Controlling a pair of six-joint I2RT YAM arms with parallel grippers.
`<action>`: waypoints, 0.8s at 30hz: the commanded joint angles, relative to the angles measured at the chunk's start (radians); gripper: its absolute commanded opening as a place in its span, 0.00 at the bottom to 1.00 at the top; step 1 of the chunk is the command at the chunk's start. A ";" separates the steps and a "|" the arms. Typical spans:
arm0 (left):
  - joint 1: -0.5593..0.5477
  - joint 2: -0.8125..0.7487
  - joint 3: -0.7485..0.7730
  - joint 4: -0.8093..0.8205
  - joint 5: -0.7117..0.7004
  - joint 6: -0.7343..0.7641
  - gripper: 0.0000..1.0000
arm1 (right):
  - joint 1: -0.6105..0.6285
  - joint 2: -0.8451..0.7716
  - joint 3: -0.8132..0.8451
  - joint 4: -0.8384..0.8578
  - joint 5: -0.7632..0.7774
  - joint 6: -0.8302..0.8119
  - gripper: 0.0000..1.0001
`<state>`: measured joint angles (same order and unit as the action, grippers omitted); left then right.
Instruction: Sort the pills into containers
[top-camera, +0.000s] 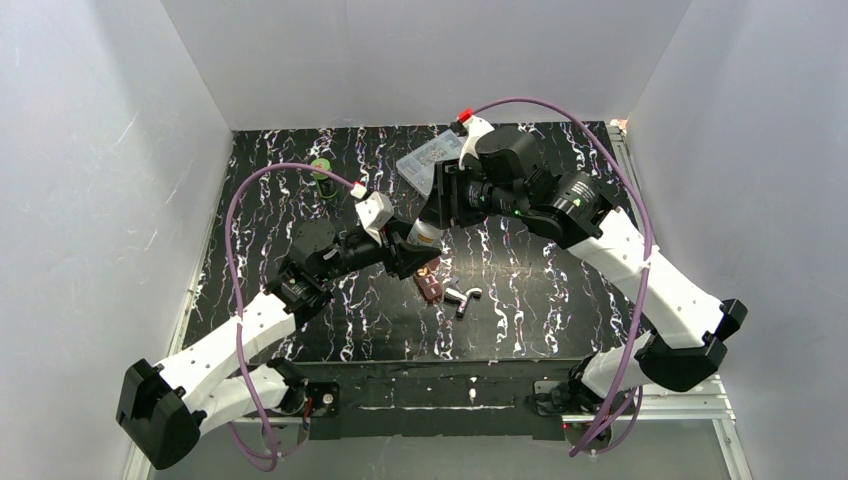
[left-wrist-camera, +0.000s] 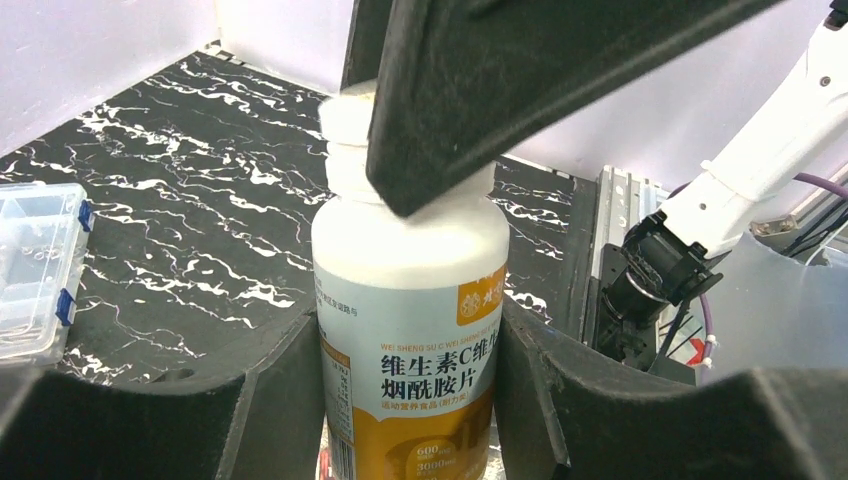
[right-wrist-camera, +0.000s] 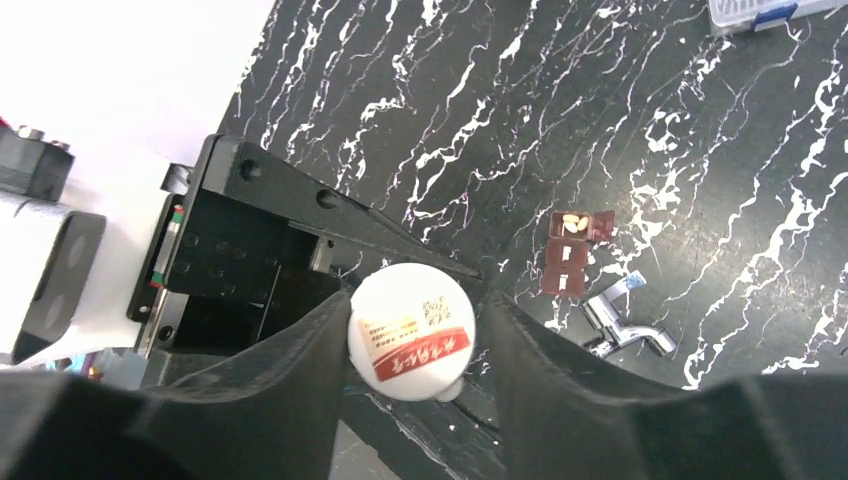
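Observation:
A white pill bottle with an orange and pale label stands upright between the fingers of my left gripper, which is shut on its body. In the top view that bottle is held over the middle of the table. My right gripper comes down from above and is shut on the bottle's white cap; one of its fingers covers the cap in the left wrist view. The container, a small dark red-brown case, lies on the table just in front of the bottle, with a few pale pills in its end compartment.
A shiny silver metal piece lies beside the case. A clear compartment box sits at the back of the black marbled table, behind the right arm. A small green object lies at the back left. White walls enclose the table.

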<state>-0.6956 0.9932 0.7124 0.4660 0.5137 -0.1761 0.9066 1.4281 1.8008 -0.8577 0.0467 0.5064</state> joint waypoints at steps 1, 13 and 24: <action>0.001 -0.011 -0.005 0.046 0.028 0.000 0.00 | -0.014 -0.030 0.005 0.062 0.003 0.020 0.51; 0.001 -0.005 -0.001 0.072 -0.002 -0.013 0.00 | -0.014 -0.042 -0.063 0.046 -0.018 0.028 0.65; 0.001 0.025 -0.003 0.074 -0.028 -0.051 0.02 | -0.014 -0.049 -0.072 0.040 0.006 0.042 0.20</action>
<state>-0.6960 1.0138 0.7059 0.4866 0.5144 -0.2024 0.8978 1.4117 1.7367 -0.8158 0.0223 0.5472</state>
